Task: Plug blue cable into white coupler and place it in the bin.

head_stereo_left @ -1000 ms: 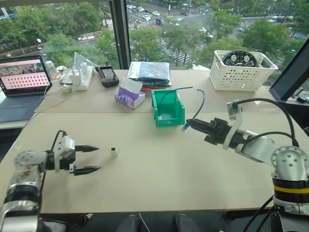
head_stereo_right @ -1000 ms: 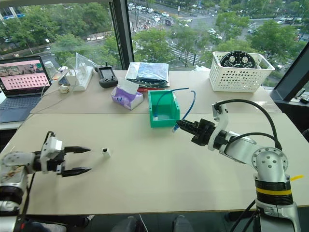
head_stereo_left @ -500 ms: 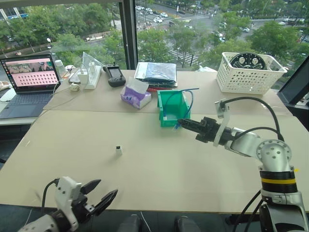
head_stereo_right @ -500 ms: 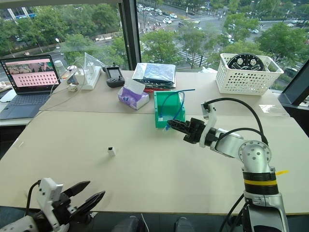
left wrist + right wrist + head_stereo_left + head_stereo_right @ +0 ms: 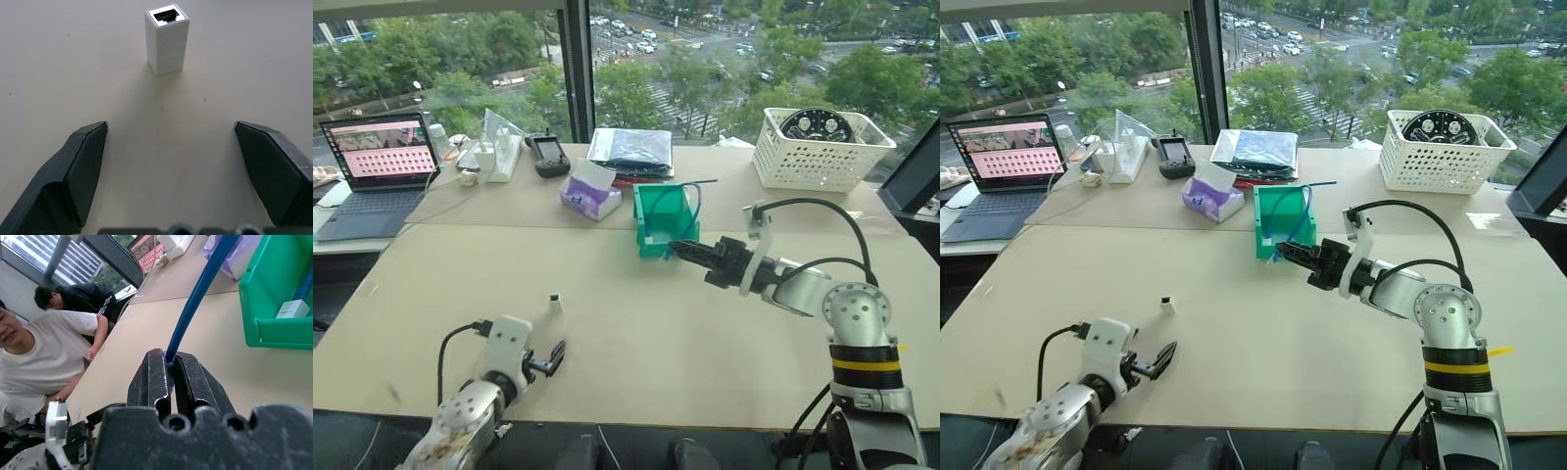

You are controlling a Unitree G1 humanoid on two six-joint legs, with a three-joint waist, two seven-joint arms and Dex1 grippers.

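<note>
Standing up on the table [image 5: 724, 352], the white coupler [image 5: 167, 38] has its dark hole facing up. The left gripper [image 5: 178, 166] points at it with its two black fingers spread wide, holding nothing, and the coupler sits a little way in front of them, not touching. The right gripper [image 5: 169, 374] is squeezed tight on the blue cable [image 5: 198, 296], close to the front of the green bin [image 5: 664, 217].
</note>
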